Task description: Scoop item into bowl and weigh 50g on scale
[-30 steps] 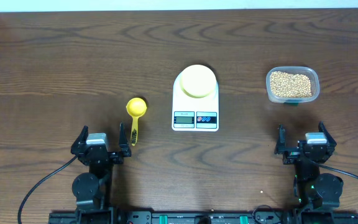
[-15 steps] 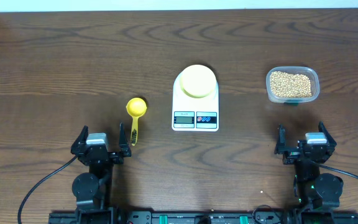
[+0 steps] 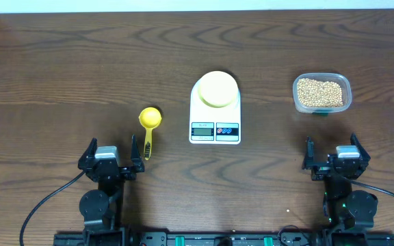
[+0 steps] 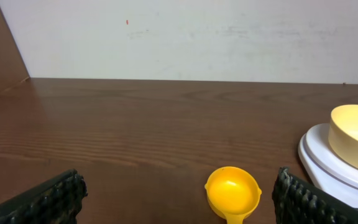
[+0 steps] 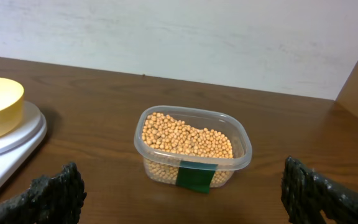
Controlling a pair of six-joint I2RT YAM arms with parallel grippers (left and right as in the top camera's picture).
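Nothing on the dark wooden bench (image 3: 60, 68) has shifted over the last second; both arms sit parked at the near edge and every object lies exactly where it lay a moment ago. The left hand (image 3: 112, 154) is spread as wide as it goes and has nothing in it. The right hand (image 3: 332, 152) stands the same way, fully spread and empty.

The small tan beans (image 5: 188, 138) all sit in the clear rectangular plastic tub (image 5: 225, 171), just ahead of the right hand and well apart from the flat white kitchen scale (image 3: 214, 117). The small pale yellow-green bowl (image 3: 216, 89) already rests on the scale's platform, and from the wrist views it looks empty. The bright yellow plastic scoop (image 3: 148, 133) lies flat on the bench between the left hand and the scale, its handle pointing back toward that hand.

To my eye the task has not begun. With the handle so near, picking up the scoop looks like the natural first move for the left hand, though the tub sits on the far side of the scale.
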